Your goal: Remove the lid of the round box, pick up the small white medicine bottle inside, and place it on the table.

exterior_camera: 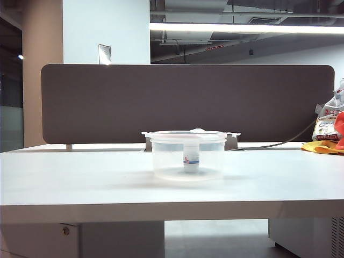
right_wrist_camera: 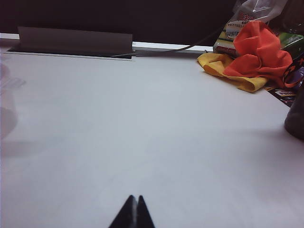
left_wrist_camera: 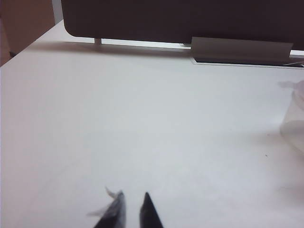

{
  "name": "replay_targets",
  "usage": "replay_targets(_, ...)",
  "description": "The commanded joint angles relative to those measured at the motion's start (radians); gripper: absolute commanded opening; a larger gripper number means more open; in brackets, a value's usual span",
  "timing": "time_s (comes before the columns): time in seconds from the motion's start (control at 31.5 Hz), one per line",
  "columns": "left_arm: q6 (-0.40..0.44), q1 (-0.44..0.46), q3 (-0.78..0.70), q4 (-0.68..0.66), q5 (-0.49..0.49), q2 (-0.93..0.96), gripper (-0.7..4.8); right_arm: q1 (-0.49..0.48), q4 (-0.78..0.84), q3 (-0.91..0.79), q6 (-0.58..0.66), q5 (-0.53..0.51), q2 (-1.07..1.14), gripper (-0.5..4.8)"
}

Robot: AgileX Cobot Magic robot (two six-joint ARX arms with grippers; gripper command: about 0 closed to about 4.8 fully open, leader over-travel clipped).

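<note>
Black tips of the left end effector (left_wrist_camera: 133, 209) and right end effector (right_wrist_camera: 133, 211) sit closed, empty, low over bare bench (exterior_camera: 80, 177), well apart from the tub (exterior_camera: 187, 158). Orange and yellow cloths (right_wrist_camera: 251, 59) lie far right. Lid (exterior_camera: 191, 133) covers the tub; small white bottle (exterior_camera: 191, 157) stands inside.

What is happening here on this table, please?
Nothing is being handled yet. The round box stands in the middle of the table with the lid on it, and the small white medicine bottle stands upright inside. The left claw and the right claw are both shut and empty, each over bare table on its own side of the box. Orange and yellow cloths lie at the far right.
</note>
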Motion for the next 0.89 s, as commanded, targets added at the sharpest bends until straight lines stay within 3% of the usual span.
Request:
replay_targets(0.03, -0.003, 0.000, 0.000, 0.023, 0.030, 0.000, 0.49, 0.000, 0.018, -0.004, 0.054, -0.005, 0.000, 0.00)
replay_targets(0.29, -0.054, 0.000, 0.000, 0.022, 0.055, 0.000, 0.54, 0.002, 0.043, -0.004, 0.055, -0.008, 0.000, 0.02)
replay_targets(0.48, -0.164, 0.000, 0.020, 0.033, 0.117, 0.000, 0.57, 0.002, 0.091, -0.004, 0.118, -0.086, 0.000, 0.87)
replay_targets(0.6, -0.273, 0.000, 0.079, 0.031, 0.164, 0.000, 0.57, 0.002, 0.106, 0.021, 0.282, -0.090, 0.000, 1.10)
replay_targets(0.67, -0.318, 0.000, 0.126, 0.031, 0.197, 0.002, 0.57, 0.002, 0.103, 0.052, 0.331, -0.087, 0.000, 1.64)
replay_targets(0.73, -0.313, 0.000, 0.184, 0.026, 0.226, 0.014, 0.56, 0.002, 0.102, 0.098, 0.341, -0.103, 0.000, 2.15)
replay_targets(0.89, -0.312, 0.000, 0.340, 0.012, 0.227, 0.126, 0.57, 0.003, 0.107, 0.247, 0.340, -0.106, 0.046, 2.46)
